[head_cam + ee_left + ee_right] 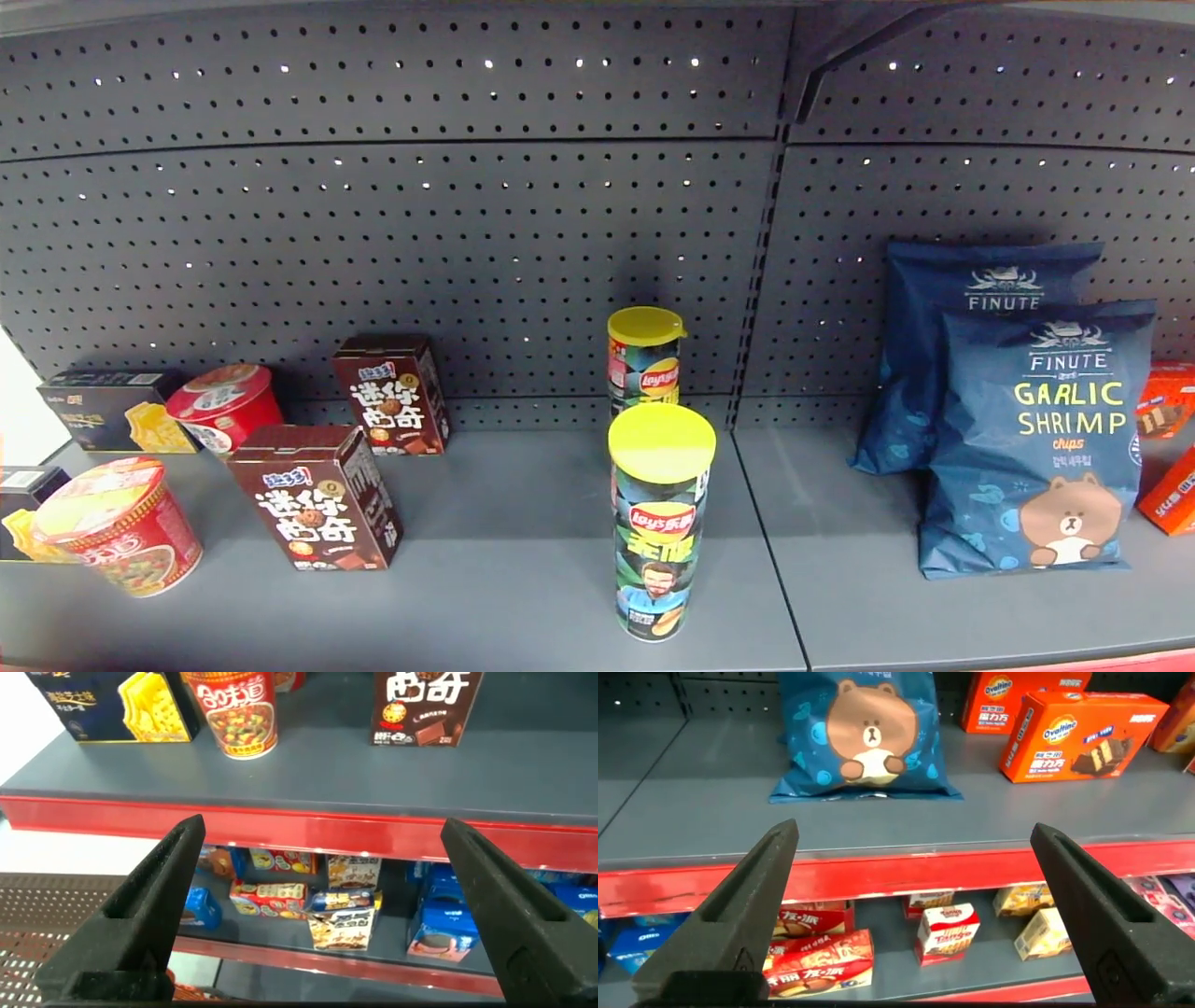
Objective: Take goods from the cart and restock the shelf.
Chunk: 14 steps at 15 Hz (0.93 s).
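Note:
On the grey shelf [523, 551], two chip cans with yellow lids stand one behind the other: the front can [658, 523] and the back can [644, 362]. Two brown cookie boxes [317, 499] [392, 394] and red noodle cups [121, 525] [224, 406] stand to the left. Two blue shrimp-chip bags [1041, 439] lean at the right. My left gripper [322, 919] is open, below the shelf's red front edge [299, 821]. My right gripper [915, 919] is open too, in front of the bear-printed bag [864, 733].
Orange boxes [1078, 733] sit at the far right of the shelf and dark boxes [117, 406] at the far left. A lower shelf [374, 938] holds several small snack boxes. The pegboard back wall [467, 233] closes the shelf behind.

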Motion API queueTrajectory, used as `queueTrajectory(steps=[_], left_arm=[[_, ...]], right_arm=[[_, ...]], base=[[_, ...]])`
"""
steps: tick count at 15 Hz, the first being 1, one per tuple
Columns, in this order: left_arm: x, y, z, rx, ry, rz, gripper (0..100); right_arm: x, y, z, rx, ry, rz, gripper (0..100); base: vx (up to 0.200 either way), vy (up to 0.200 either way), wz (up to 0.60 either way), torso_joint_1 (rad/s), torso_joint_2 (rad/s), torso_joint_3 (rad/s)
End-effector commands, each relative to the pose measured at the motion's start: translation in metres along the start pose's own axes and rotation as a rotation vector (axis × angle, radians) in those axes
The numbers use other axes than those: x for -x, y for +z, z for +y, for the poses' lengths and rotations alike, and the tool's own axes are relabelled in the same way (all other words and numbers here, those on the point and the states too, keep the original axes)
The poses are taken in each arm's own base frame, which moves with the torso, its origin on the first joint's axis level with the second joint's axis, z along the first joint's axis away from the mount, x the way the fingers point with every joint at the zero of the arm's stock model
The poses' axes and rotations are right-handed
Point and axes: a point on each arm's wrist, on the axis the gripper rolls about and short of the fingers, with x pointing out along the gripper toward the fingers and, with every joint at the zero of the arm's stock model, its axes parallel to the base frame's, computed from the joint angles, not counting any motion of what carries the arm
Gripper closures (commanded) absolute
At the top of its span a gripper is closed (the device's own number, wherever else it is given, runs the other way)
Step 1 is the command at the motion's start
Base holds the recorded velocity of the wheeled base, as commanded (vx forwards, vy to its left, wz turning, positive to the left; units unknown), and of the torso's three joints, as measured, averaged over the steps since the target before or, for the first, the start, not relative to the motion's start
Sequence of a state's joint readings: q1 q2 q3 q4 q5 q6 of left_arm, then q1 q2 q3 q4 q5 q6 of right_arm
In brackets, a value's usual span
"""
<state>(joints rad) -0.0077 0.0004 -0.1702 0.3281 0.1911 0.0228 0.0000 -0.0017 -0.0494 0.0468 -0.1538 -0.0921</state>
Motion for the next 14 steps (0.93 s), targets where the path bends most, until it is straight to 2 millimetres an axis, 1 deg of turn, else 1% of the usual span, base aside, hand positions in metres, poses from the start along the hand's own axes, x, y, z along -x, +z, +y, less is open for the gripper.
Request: queueTrajectory(steps=[1, 14], left_arm=[[0.0000, 0.0001, 0.0000, 0.000, 0.001, -0.002, 0], [0.0000, 0.0000, 0.0001, 0.009, 0.002, 0.000, 0]], right_arm=[[-0.0002, -0.0001, 0.0001, 0.003, 0.005, 0.002, 0], [-0.0002, 0.0001, 0.0001, -0.003, 0.005, 0.001, 0]], base=[[0.000, 0.000, 0.00, 0.000, 0.00, 0.000], [0.000, 0.000, 0.00, 0.000, 0.00, 0.000]])
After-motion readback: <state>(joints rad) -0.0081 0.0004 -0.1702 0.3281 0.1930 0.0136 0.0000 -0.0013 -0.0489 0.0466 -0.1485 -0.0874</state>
